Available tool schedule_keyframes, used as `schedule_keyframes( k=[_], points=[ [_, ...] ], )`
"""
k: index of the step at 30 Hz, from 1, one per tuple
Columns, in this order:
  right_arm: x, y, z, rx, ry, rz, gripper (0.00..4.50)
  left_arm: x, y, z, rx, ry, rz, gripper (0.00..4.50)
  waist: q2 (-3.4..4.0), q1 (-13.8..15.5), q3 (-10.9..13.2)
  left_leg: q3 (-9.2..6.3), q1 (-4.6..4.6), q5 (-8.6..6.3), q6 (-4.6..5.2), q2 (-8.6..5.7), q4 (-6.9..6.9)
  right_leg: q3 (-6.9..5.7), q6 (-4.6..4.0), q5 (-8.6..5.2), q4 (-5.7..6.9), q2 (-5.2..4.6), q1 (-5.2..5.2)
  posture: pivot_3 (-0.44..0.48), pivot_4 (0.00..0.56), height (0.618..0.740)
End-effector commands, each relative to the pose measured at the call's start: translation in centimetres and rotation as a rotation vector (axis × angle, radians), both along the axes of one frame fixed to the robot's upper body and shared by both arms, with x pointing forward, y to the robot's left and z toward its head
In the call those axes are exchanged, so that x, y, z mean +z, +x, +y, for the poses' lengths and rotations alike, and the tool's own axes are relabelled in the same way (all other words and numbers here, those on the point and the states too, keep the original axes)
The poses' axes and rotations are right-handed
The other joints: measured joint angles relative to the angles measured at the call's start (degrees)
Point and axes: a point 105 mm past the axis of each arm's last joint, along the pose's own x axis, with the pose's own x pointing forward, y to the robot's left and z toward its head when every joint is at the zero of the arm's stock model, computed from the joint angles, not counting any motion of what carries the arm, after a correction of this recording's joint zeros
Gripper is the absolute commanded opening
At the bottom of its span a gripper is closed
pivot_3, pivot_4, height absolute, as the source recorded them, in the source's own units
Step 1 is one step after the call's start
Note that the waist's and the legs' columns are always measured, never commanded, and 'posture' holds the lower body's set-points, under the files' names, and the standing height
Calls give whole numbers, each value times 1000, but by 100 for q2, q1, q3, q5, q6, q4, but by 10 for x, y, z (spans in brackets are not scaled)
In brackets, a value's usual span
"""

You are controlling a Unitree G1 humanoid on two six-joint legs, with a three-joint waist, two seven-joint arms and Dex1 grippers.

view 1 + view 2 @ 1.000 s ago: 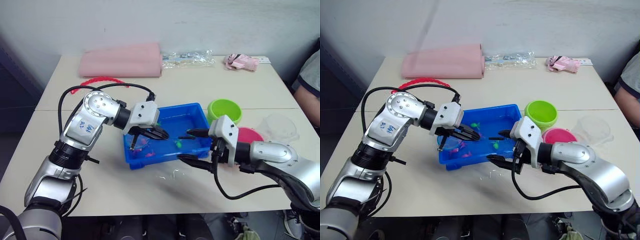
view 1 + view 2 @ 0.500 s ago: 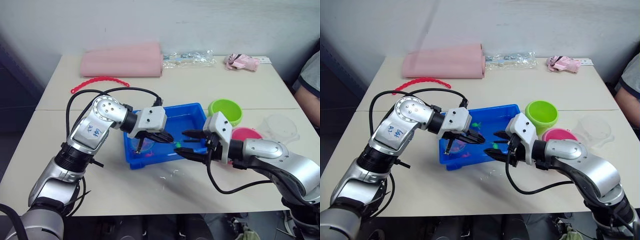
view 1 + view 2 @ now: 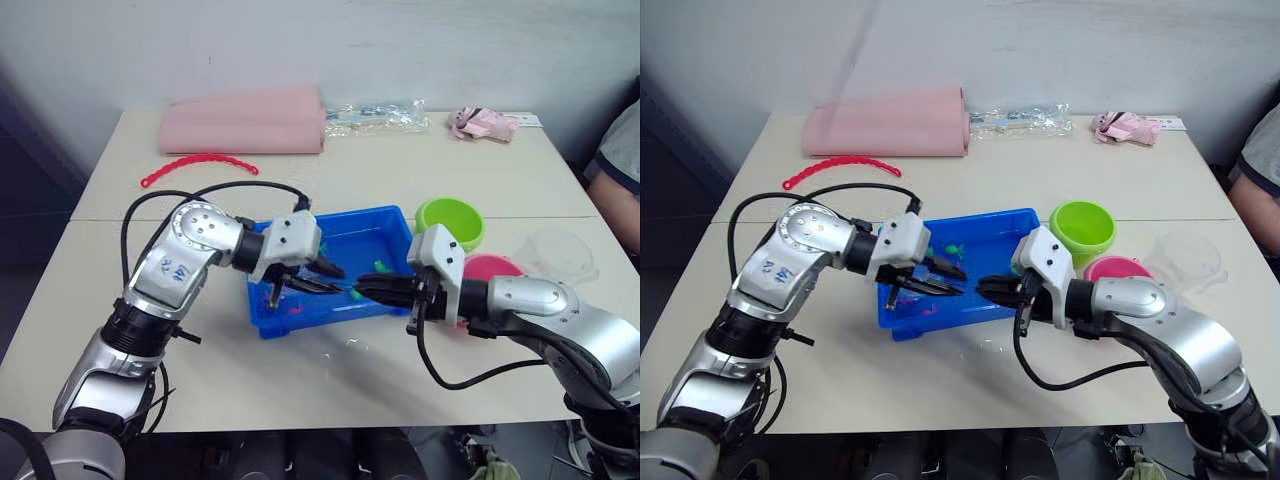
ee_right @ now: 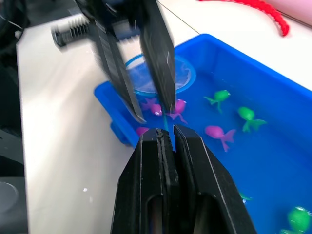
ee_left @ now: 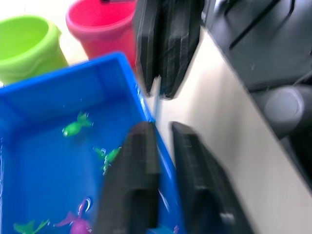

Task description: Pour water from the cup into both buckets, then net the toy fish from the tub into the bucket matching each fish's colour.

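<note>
The right gripper (image 3: pixel 988 289) pinches the net's (image 4: pixel 158 75) handle over the tub (image 3: pixel 985 226), seemingly taking it from the slightly parted left gripper (image 3: pixel 940 278).

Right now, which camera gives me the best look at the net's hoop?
The right wrist view: the net, blue rim and mesh, lies in the tub behind the left claw. In the eye views the left claw mostly covers it. The left wrist view catches just its thin handle.
</note>
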Motion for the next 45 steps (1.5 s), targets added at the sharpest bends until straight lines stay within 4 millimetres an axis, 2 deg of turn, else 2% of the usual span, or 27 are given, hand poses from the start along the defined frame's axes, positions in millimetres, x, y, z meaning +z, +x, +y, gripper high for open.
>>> schedule_keyframes(
  k=[1, 3, 4, 5, 6, 7, 8, 9, 12, 15, 22, 32, 40, 45],
  points=[
    [14, 4, -8, 2, -25, -110, 0, 63, 7, 33, 78, -374, 0, 3186, 0, -2, 0, -1, 1, 0, 0, 0, 1, 0, 0, 0, 0, -1, 1, 0, 150, 740],
    [15, 6, -12, 2, -45, -136, 0, 77, 12, 53, 135, -475, 6, 4064, 0, -40, 0, -2, 1, 0, 0, 2, 2, 0, 1, 0, 1, -1, 1, 0, 150, 740],
    [17, 9, -16, 1, -63, -160, 0, 77, 14, 70, 183, -471, 2, 4475, 0, -67, 0, -2, 3, 0, 0, 2, 2, 0, 1, 0, 1, -1, 2, 0, 150, 740],
    [17, 10, -18, 2, -77, -176, 0, 76, 15, 82, 214, -466, 3, 4475, 0, -104, 0, -2, 4, 1, -1, 2, -1, -1, 1, 0, 1, 0, 2, 0, 150, 740],
    [19, 14, -22, 2, -110, -212, 0, 72, 19, 103, 290, -456, -12, 4475, 0, -135, 0, 0, 7, 1, -2, 1, -4, -1, 1, 0, 3, 1, 2, 0, 150, 740],
    [20, 18, -26, 5, -147, -251, 0, 64, 22, 124, 363, -435, -28, 4475, 2, -158, -1, 3, 9, 1, -3, 1, -8, 0, 1, 0, 2, 3, 3, 0, 150, 740],
    [20, 21, -28, 8, -171, -277, 0, 58, 22, 136, 406, -418, -39, 4475, 2, -177, -1, 10, 13, 1, -3, 1, -10, 2, 1, 0, 1, 2, 2, 0, 150, 740],
    [19, 24, -30, 16, -198, -302, 0, 44, 20, 151, 451, -374, -34, 4475, 1, -190, -1, 13, 14, 1, -3, 1, -12, 3, 1, 0, 1, 2, 2, 0, 150, 740],
    [16, 32, -30, 34, -248, -348, 0, 12, 9, 168, 501, -281, -40, 4475, 0, -239, 0, 13, 13, 0, -4, 2, -12, 2, 1, 0, 0, 0, 1, 0, 150, 740],
    [12, 39, -29, 56, -291, -371, 0, -4, 1, 166, 517, -256, -60, 4475, -6, -201, 3, 7, 7, -1, -5, 0, -10, -1, 1, 0, -1, -7, 1, 0, 150, 740],
    [4, 54, -35, 76, -406, -400, 0, -24, -12, 149, 512, -261, 66, 4475, -6, -156, 3, 7, 10, -3, -7, -3, -8, 0, 3, 2, 0, -18, 1, 0, 150, 740],
    [-10, 71, -44, 51, -523, -420, 0, -29, -15, 145, 503, -235, 86, 4475, -6, -186, 3, 12, 11, -3, -8, -2, -8, 2, 3, 1, 1, -16, -2, 0, 150, 740],
    [-19, 72, -31, 76, -513, -403, 0, -31, -16, 143, 478, -207, 102, 4475, -6, -252, 3, 11, 10, -3, -8, -2, -9, 0, 3, 2, 3, -15, 0, 0, 150, 740],
    [-24, 71, -19, 73, -436, -356, 0, -31, -14, 144, 475, -188, 99, 4475, -5, -272, 4, 10, 10, -3, -8, 0, -10, 0, 3, 1, 2, -12, 0, 0, 150, 740]
  ],
)
